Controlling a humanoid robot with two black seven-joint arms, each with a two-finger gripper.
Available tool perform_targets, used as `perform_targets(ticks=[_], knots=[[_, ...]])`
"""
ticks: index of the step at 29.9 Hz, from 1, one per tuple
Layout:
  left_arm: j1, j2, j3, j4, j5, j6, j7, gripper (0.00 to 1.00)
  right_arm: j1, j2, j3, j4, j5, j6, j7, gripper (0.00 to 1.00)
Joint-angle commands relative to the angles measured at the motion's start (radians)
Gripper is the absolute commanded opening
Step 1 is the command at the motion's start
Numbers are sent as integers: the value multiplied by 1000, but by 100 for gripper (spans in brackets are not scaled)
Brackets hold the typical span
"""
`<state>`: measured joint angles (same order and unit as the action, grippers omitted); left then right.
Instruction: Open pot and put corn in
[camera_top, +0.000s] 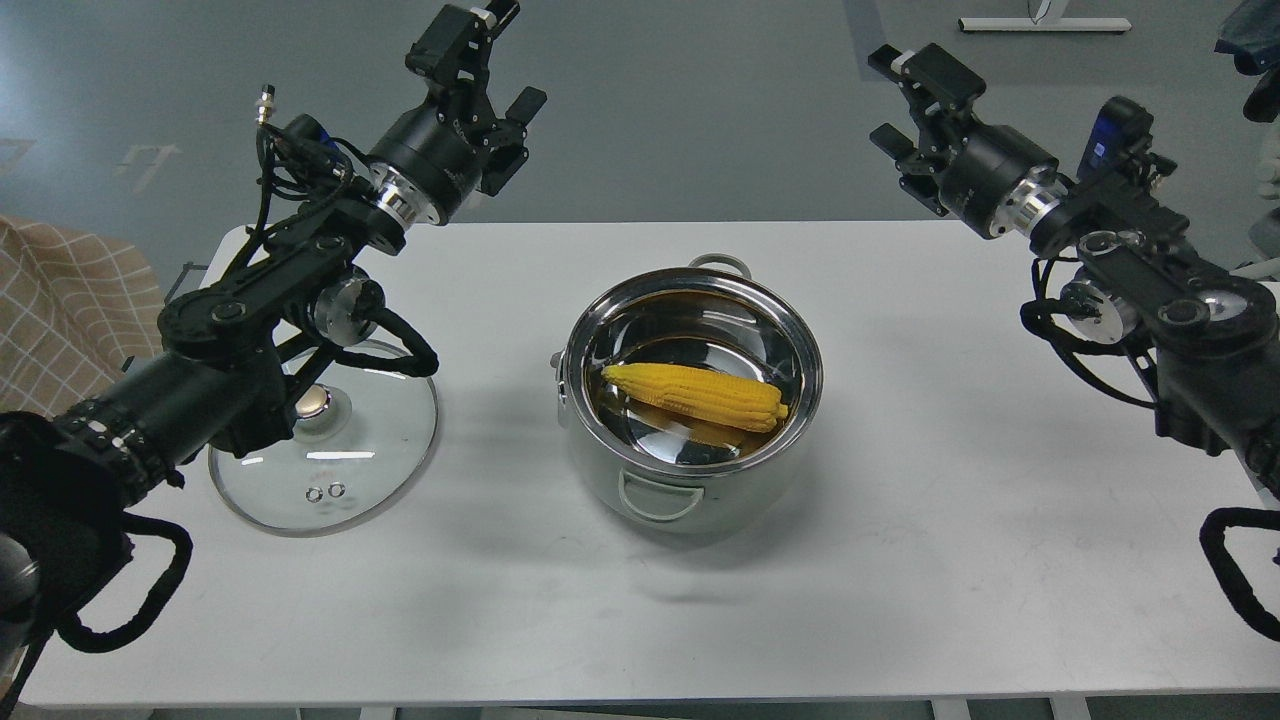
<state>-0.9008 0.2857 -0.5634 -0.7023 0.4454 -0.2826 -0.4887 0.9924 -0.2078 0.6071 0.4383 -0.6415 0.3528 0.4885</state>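
Observation:
The pot (690, 480) stands open in the middle of the white table, shiny inside, with loop handles front and back. The yellow corn (695, 394) lies inside it, tapered end to the left. The glass lid (350, 470) with its gold knob lies flat on the table left of the pot, partly hidden by my left arm. My left gripper (492, 60) is open and empty, raised high beyond the table's far left edge. My right gripper (908, 95) is open and empty, raised high at the far right, well clear of the pot.
The white table (900, 560) stretches wide around the pot. A beige checked surface (60, 310) shows at the left edge. Grey floor lies beyond the table.

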Motion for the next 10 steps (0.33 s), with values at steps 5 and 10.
perform_targets(ticks=[5, 10], knots=[[6, -28, -13, 69, -102, -32, 0, 97, -51, 36, 79, 20, 100, 23, 0, 98], [8, -28, -13, 69, -109, -35, 0, 98, -54, 36, 79, 59, 126, 18, 0, 98]])
